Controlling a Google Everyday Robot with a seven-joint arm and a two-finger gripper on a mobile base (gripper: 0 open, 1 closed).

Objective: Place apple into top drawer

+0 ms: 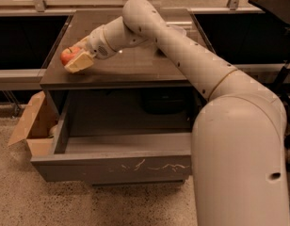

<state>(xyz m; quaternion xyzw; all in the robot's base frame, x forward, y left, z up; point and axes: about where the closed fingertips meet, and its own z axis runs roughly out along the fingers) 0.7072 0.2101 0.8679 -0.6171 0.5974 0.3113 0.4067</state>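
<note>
The red-orange apple [66, 55] is at the left edge of the dark cabinet top [135, 62]. My gripper [75, 55] reaches it from the right, with one pale finger [79, 63] in front of the apple and the other behind it, closed around it. The apple is at or just above the surface. The top drawer [112, 166] is pulled out below the cabinet top. Its scratched grey front panel faces me and its inside [126, 142] shows a dark object at the back.
An open cardboard box [28, 125] stands on the floor left of the drawer. A dark object [161, 100] sits inside the drawer, at the back. My large arm [239, 145] fills the right side. Dark bins flank the cabinet on both sides.
</note>
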